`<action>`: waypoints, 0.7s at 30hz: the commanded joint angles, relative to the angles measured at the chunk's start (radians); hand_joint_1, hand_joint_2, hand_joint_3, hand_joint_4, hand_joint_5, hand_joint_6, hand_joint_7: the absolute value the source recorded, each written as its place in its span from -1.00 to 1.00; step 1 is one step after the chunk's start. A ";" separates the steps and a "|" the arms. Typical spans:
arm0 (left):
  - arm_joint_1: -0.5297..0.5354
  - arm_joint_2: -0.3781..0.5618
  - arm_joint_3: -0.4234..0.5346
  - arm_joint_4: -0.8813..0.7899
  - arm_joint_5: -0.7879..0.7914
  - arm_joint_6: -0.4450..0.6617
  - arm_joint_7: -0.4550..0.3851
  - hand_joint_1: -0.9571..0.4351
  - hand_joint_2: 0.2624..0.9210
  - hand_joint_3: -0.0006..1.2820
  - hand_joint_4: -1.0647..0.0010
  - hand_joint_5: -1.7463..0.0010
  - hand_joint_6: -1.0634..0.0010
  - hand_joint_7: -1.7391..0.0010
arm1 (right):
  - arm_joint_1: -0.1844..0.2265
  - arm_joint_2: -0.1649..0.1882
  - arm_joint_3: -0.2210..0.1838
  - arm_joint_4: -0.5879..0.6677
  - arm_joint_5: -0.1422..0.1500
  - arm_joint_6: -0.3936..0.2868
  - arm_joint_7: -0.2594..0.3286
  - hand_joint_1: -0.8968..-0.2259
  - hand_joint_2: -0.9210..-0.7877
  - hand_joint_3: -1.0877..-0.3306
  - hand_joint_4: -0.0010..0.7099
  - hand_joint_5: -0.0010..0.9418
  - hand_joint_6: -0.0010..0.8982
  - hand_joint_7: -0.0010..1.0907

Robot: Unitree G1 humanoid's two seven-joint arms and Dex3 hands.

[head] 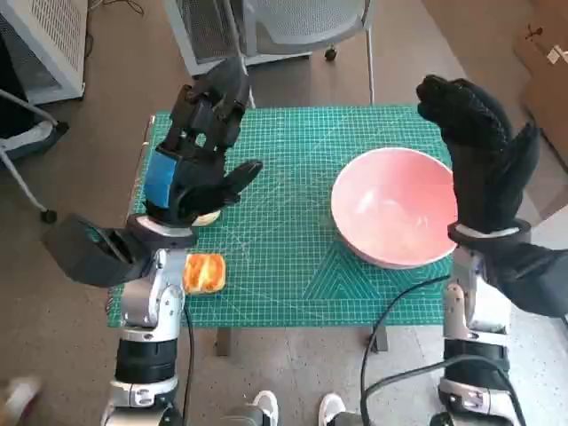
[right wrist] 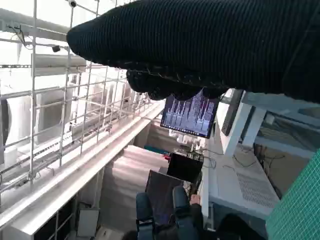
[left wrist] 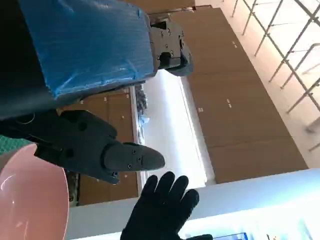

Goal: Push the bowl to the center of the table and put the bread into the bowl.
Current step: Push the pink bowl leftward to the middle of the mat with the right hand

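On the left side of the green mat that covers the table, the left hand is raised above the surface with its blue-taped back turned up and its black fingers spread apart; it holds nothing. Its thumb sticks out toward the middle of the mat. Just below that hand's wrist, near the front left corner of the mat, lies the bread, a golden-brown piece resting flat and touched by neither hand. A small pale scrap shows at the edge of the left palm; what it is cannot be told.

To the right of the middle stands the pink bowl, upright with nothing in it, its far rim close to the right hand. In the left wrist view an edge of the bowl shows beside the black thumb, and the gloved hand appears beyond it with fingers fanned out.

At the right edge of the mat the right hand in its black knitted glove stands upright, fingers pointing up and apart, gripping nothing, just beside the bowl's right rim. The right wrist view shows the glove as a dark band, a monitor beyond it and a seated person low in the picture
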 commanded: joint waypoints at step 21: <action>-0.010 0.007 -0.007 0.007 0.025 -0.025 -0.007 0.04 0.69 -0.48 0.86 0.99 1.00 0.31 | 0.002 -0.013 -0.002 0.000 0.012 0.036 0.007 -0.02 -1.00 0.16 0.23 -0.99 0.10 -0.99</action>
